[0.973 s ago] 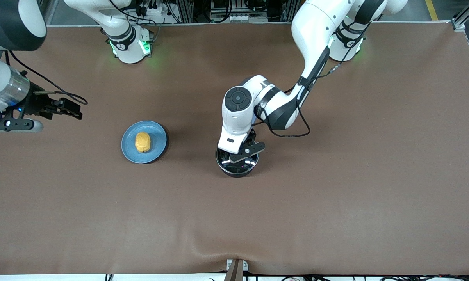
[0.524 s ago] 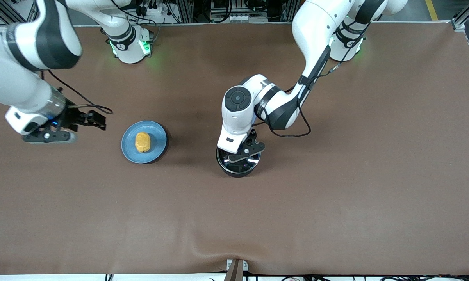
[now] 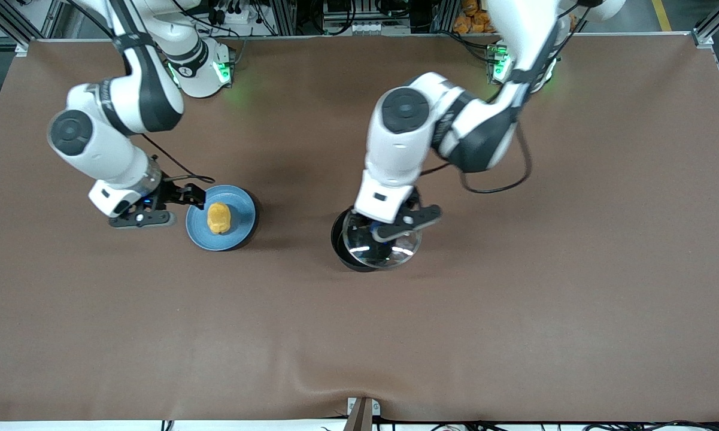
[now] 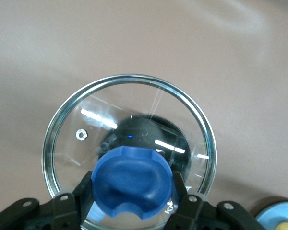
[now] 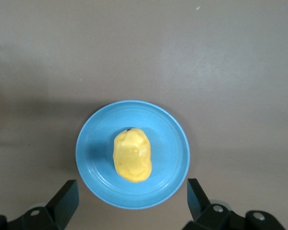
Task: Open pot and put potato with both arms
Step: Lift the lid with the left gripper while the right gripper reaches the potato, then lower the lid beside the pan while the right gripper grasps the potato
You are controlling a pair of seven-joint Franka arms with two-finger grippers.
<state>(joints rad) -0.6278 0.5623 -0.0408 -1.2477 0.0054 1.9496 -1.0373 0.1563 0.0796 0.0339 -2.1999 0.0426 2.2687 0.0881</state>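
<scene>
Seemingly lifted, lid [image 4: 129,158] in left jaws; right jaws wide.

A wide table [image 3: 515,335] covered in a plain brown mat carries 2 things directly on its surface. A round blue plate [image 3: 239,212] sits toward the right arm's end, and the potato [image 3: 218,218] lies on that plate rather than on the mat. The black pot [image 3: 342,248] stands near the middle of the table, well apart from the plate. The mat shows a slight wrinkle at the edge nearest the front camera.
</scene>
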